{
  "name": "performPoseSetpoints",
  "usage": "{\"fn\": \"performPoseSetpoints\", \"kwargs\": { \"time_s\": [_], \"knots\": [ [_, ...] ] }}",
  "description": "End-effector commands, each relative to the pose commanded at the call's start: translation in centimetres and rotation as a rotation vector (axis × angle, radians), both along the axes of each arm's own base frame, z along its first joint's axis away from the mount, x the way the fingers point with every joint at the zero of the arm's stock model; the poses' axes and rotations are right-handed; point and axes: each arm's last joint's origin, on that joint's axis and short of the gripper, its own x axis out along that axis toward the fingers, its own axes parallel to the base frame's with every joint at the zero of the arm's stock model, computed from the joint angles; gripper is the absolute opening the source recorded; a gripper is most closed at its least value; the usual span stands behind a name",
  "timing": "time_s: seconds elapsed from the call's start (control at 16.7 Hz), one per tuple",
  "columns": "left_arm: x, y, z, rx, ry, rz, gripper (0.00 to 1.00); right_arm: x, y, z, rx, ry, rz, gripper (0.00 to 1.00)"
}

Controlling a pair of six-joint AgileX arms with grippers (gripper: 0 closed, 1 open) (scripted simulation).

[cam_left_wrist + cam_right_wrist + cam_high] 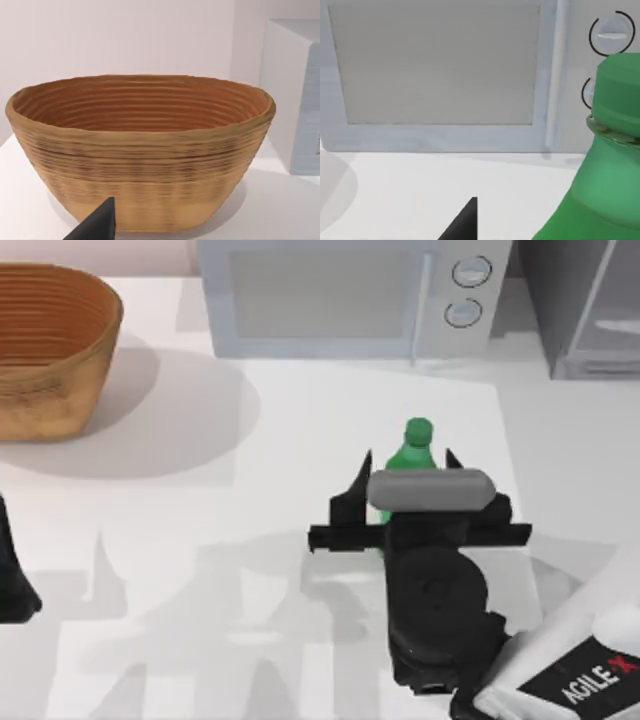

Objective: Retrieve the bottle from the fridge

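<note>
Right hand seemingly open, left arm parked

Simulated kitchen tabletop: microwave, fridge, wicker basket.

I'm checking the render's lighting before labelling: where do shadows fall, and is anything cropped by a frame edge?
Top view: soft grey shadows spread over the table beside the basket and under the right pincer. Right wrist view: the bottle is cut off by the frame edge. Left wrist view: the basket casts a faint shadow.

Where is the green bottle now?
In the top view, the bottle stands on the table right of centre, before the microwave, between the right tool's fingers.
</note>
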Motion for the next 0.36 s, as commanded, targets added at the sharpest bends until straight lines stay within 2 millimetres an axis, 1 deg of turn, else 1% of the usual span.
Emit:
{"fn": "performPoseSetpoints", "kwargs": {
  "time_s": [0.06,0.36],
  "knots": [
    [0.0,0.0,0.0,0.0,0.0,0.0,1.0,0.0,0.0,0.0,0.0,0.0,0.0,1.0],
    [0.0,0.0,0.0,0.0,0.0,0.0,1.0,0.0,0.0,0.0,0.0,0.0,0.0,1.0]
  ]
}}
